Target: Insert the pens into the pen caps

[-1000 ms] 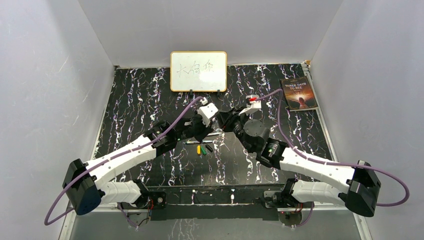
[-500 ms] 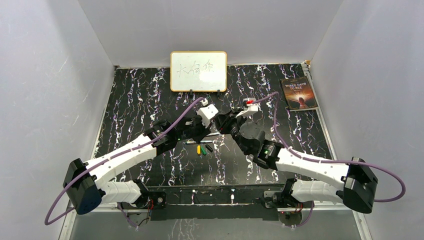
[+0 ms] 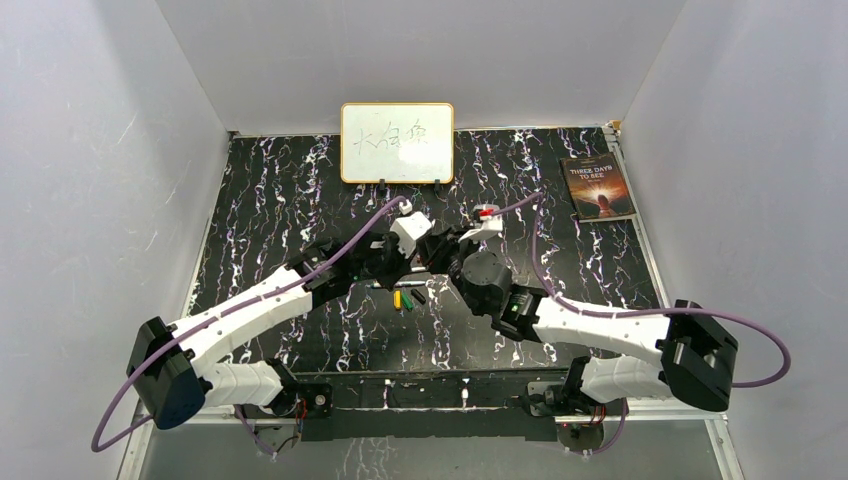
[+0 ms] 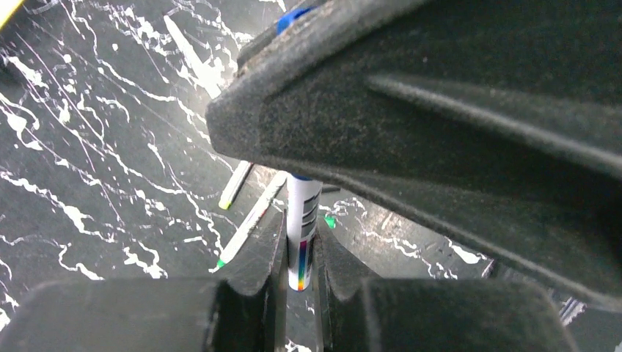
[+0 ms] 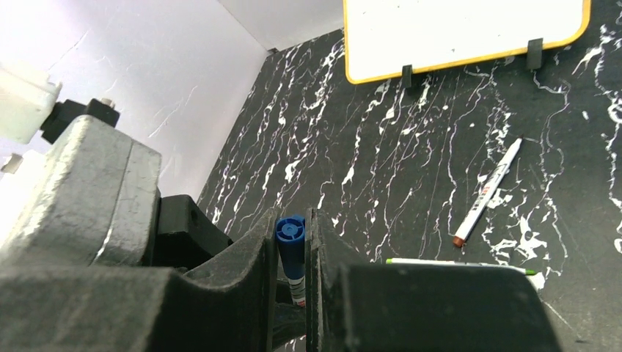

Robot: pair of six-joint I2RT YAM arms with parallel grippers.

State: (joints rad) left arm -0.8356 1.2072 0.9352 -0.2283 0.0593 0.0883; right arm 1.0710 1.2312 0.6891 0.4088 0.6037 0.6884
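Step in hand, as I judge it: seating the blue cap on a pen, held in the air over the middle of the table (image 3: pixel 280 190). The left gripper (image 4: pixel 299 246) is clenched on the pen (image 4: pixel 302 220), grasping the white barrel low down at the coloured label; the barrel runs up under the other arm's fingers. The right gripper (image 5: pixel 291 240) is clenched on the blue cap (image 5: pixel 289 229), seen end-on between its fingers with the barrel directly beneath. The two look in line, but I cannot tell whether the cap is fully home. To do it well: hold both axes collinear, push straight along the barrel without twisting, and release the cap only once it stops. Likely risk — the thin barrel sliding through the left fingers under the push. Not yet done: a red-tipped pen (image 5: pixel 490 192) and a green-tipped pen (image 5: pixel 458 262) lie flat on the table, and the yellow cap (image 3: pixel 397 298), green cap (image 3: pixel 407 299) and black cap (image 3: pixel 418 296) lie side by side just beside the grippers.
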